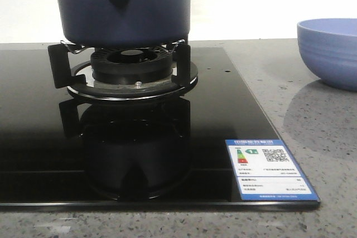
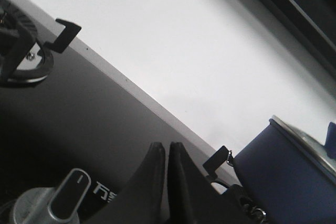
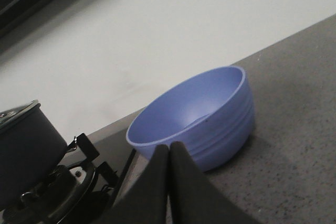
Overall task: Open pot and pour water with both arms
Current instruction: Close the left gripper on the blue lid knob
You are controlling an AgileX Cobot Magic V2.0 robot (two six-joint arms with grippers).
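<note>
Pot, dark navy, sits on the burner grate toward the desk's far edge, lid apparently on, ready for opening | light-blue bowl waits by the right edge, likely to receive water | left gripper and right gripper closed, empty, nothing grasped.

Left gripper: two matte black fingers, broad at the base and tapering to narrow rounded tips, smooth faces, no markings or screws visible. Right gripper: same build, two plain black tapered fingers with slightly glossy curved outer edges.
</note>
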